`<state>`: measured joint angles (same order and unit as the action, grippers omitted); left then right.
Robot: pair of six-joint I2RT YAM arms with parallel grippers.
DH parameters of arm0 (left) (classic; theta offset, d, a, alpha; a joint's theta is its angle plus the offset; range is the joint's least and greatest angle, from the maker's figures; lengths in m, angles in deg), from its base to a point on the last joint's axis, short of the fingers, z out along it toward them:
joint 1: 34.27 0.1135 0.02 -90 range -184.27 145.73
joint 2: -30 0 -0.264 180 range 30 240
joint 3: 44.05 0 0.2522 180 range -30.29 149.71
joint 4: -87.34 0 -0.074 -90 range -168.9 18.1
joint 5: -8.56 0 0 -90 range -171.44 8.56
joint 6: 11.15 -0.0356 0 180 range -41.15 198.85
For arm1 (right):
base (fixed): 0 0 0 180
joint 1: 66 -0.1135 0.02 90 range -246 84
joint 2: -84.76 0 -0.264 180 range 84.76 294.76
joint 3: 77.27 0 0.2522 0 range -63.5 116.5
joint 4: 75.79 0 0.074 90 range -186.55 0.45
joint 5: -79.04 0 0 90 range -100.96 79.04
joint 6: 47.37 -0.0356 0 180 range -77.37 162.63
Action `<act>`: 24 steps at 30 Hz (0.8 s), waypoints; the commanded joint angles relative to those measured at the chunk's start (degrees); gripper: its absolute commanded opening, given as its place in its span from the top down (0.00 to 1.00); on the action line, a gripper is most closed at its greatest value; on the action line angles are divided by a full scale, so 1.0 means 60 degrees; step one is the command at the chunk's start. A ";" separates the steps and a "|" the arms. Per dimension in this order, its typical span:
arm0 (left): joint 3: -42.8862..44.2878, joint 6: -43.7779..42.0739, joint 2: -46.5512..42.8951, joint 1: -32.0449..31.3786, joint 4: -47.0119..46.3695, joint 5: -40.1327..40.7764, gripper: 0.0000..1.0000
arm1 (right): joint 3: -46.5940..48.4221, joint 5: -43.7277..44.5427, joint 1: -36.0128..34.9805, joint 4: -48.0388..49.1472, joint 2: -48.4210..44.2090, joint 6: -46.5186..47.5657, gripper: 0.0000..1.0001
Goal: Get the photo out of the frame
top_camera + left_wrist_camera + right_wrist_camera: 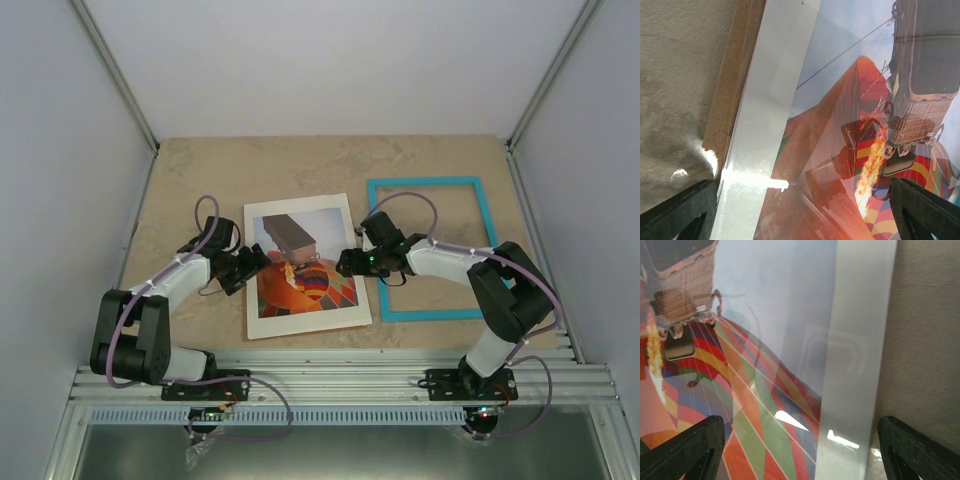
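The photo (300, 265), a hot-air balloon print, lies flat mid-table under a white mat (258, 300), out of the frame. A glossy sheen covers it. The turquoise frame (425, 182) lies empty on the table to its right. My left gripper (255, 262) is open low over the stack's left edge. In the left wrist view its fingers (685, 210) straddle the mat (770, 100) and part of the photo (850, 110). My right gripper (345, 262) is open over the right edge. Its fingers (915, 450) straddle the mat strip (855, 340) beside the photo (750, 340).
A brown backing board (732, 90) shows under the mat's left edge. The beige table (925, 340) is bare beside the stack's right edge. Grey walls close in the back and both sides. A metal rail (340, 385) runs along the near edge.
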<state>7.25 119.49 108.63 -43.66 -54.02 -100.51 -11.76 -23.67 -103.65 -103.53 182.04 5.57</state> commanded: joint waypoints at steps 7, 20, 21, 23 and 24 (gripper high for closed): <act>-0.0019 -0.0133 0.0107 -0.0061 -0.0189 -0.0044 0.05 | 0.0070 -0.0993 0.0005 0.0672 -0.0274 -0.0170 0.16; 0.0613 -0.0285 0.0383 -0.0061 0.0016 0.0259 0.05 | 0.0250 -0.1399 0.0071 0.0884 -0.0448 -0.0277 0.16; 0.0689 -0.0325 0.0410 -0.0061 0.0070 0.0387 0.05 | 0.0265 -0.1398 0.0090 0.0904 -0.0426 -0.0280 0.16; 0.0856 -0.0408 0.0450 -0.0061 0.0159 0.0564 0.05 | 0.0335 -0.1426 0.0093 0.0899 -0.0369 -0.0287 0.16; 0.0937 -0.0448 0.0475 -0.0061 0.0179 0.0609 0.05 | 0.0353 -0.1472 0.0093 0.0913 -0.0332 -0.0293 0.16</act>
<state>10.11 118.33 111.03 -43.66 -53.25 -97.43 -11.69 -28.91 -102.88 -100.62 180.31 4.35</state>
